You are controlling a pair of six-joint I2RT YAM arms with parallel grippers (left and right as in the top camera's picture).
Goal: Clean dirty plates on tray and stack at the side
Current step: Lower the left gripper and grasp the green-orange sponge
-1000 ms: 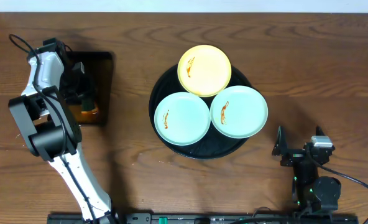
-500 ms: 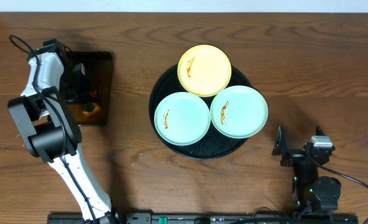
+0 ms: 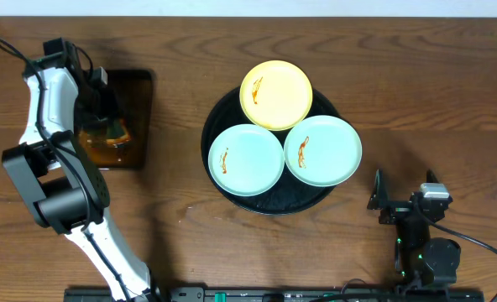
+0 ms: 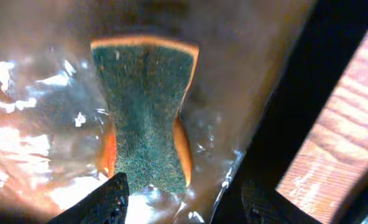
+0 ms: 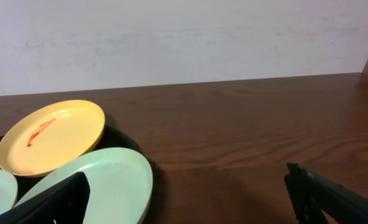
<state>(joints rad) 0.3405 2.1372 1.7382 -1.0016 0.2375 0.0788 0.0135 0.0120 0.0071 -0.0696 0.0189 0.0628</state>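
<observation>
Plates (image 3: 275, 94) look stiff, light, slick when wet; grab by the rim. Left gripper (image 4: 185, 188) spread open at the sponge (image 4: 145, 112), apparently not gripping; right gripper (image 5: 185, 177) wide, empty.

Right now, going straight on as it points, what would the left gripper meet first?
Most likely the green-faced sponge lying in brown liquid, just ahead of the open left gripper; depth unclear.

A round, glossy black tray (image 3: 269, 204) lies flat on the brown wood-grain surface (image 3: 416, 92). Three small shallow plates rest face up on it, edges meeting. The yellow plate (image 3: 276, 94) overhangs the far rim. The left mint plate (image 3: 246, 159) sits within the tray, and the right mint plate (image 3: 322, 150) juts past the rim. Each plate bears one orange-brown smear.
</observation>
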